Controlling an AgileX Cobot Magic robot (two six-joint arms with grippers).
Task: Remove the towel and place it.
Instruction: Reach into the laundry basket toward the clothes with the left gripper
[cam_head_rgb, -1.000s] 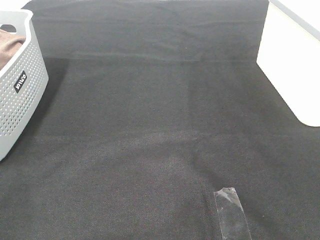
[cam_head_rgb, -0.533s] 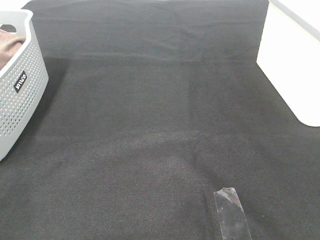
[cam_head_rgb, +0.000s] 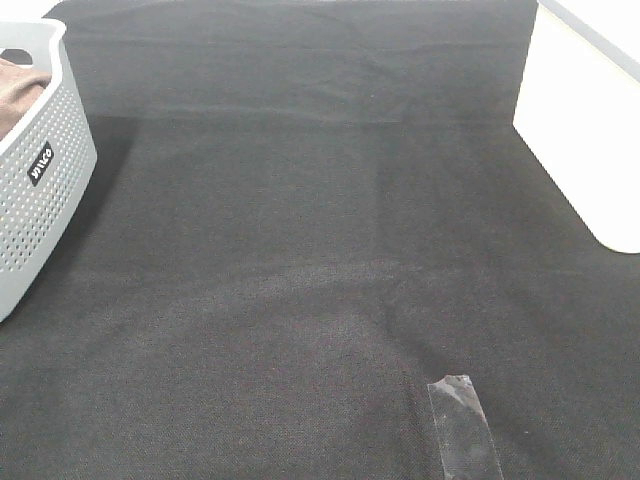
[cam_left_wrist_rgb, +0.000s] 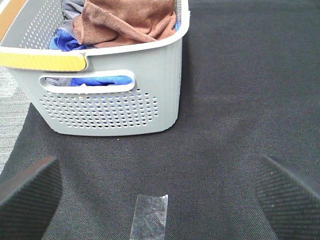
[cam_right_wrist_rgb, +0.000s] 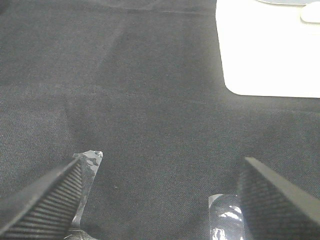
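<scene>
Jaws of both the left gripper and the right gripper stand spread wide and empty above the black woven table cloth. The brown plush towel lies heaped in the grey perforated plastic basket at ten o'clock on the table, atop what looks like blue fabric.
</scene>
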